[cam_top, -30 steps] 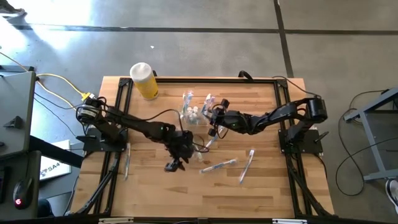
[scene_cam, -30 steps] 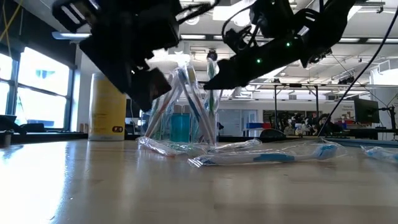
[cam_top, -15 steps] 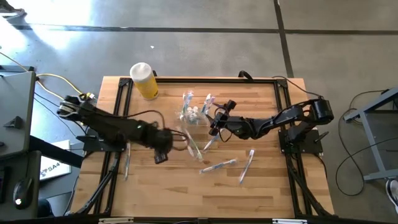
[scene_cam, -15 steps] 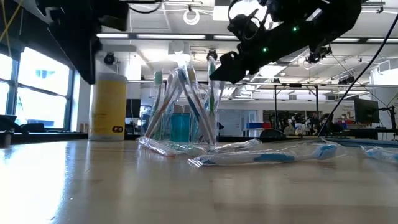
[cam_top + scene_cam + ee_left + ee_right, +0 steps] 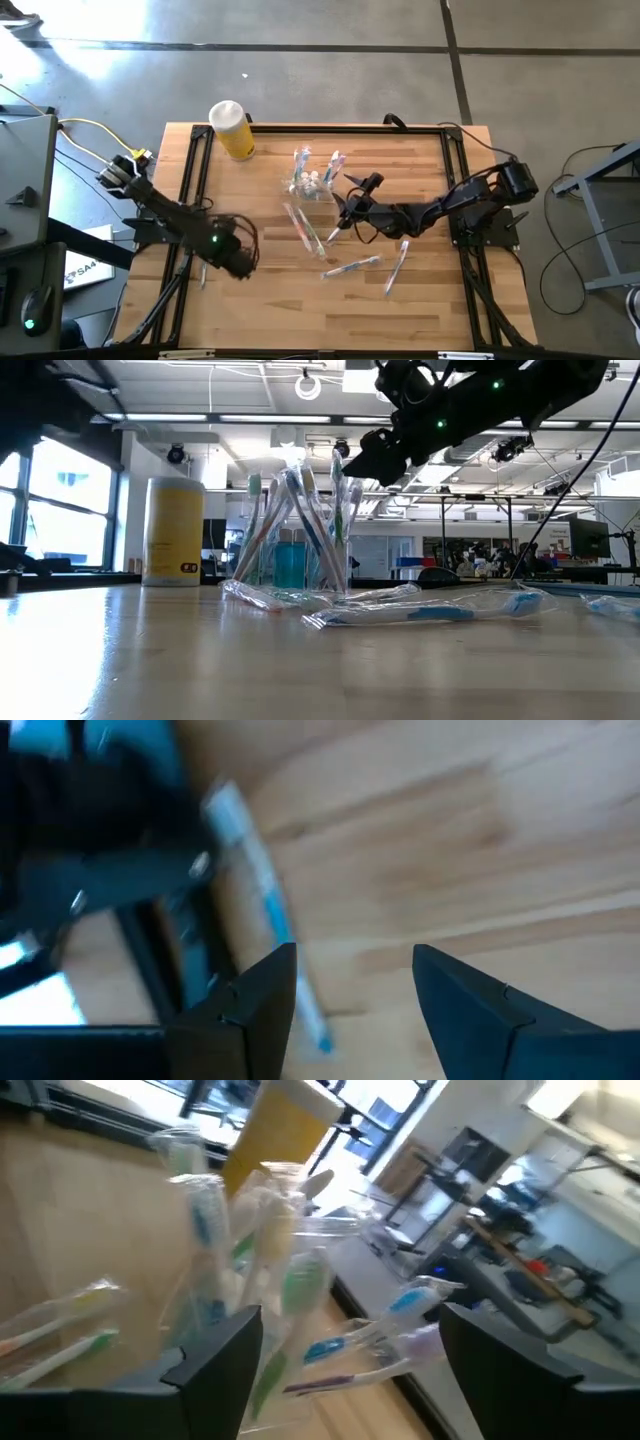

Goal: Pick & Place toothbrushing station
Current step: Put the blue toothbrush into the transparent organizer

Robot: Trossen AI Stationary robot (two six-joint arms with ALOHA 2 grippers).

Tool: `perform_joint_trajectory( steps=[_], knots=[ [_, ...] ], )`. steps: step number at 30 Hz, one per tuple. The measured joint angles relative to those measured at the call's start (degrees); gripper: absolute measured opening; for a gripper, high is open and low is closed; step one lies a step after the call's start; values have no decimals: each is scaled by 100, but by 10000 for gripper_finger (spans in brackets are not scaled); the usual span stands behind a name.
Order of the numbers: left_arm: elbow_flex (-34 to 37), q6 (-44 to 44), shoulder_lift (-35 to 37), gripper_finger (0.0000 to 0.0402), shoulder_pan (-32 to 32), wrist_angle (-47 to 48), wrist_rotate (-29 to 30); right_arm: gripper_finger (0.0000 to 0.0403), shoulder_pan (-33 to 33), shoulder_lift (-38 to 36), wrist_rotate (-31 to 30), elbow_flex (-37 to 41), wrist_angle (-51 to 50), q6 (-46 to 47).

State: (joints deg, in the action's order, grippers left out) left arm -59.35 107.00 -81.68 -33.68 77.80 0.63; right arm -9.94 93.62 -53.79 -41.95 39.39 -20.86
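Clear plastic forms the small holder cup [image 5: 310,186] at the middle-back of the slatted wooden table [image 5: 420,300], and slim pastel toothbrushes [image 5: 290,520] in blue, green, pink and white stand fanned out of it, heads up. Several more brushes lie flat on the boards in crinkled transparent wrappers: a wrapped pair [image 5: 303,228] just in front of the cup, another wrapped brush [image 5: 352,267] nearer the front edge, and a single one [image 5: 397,266] to its right. From table height the wrappers [image 5: 430,610] look glossy and creased against the matte wood. The right gripper [image 5: 343,212] hangs just beside the cup on its right, dark fingers [image 5: 215,1355] spread wide with nothing between them, the brush heads showing between them in the right wrist view. The left gripper [image 5: 240,262] sits low at the table's left edge, well apart from the cup; its 2 angular fingers [image 5: 265,995] stand apart and empty over bare wood, near a wrapped blue-and-white toothbrush [image 5: 262,905] by the black frame rail. A smooth yellow cylinder [image 5: 232,131] with a white cap stands at the back left corner.
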Motion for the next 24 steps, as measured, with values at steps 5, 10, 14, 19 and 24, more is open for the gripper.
perform_joint_trajectory(
  steps=[5, 10, 14, 19, 24],
  knots=[
    [455, 928, -62, 193, -584, -278, -333, 295, -139, 0, -1529, 0, 735, -850],
    [869, 1483, -61, 193, -938, -812, -580, 295, -366, -2, -2235, 0, 1637, -1892],
    [1067, 1666, -60, 193, -1042, -1014, -942, 295, -542, -2, -2130, 0, 1951, -2057],
    [1241, 1679, -60, 193, -1110, -1219, -1340, 295, -627, -2, -1915, 0, 2097, -2142],
    [1624, 1634, -56, 193, -1099, -1814, -1286, 295, -625, -2, -1873, 0, 2102, -2142]
  ],
)
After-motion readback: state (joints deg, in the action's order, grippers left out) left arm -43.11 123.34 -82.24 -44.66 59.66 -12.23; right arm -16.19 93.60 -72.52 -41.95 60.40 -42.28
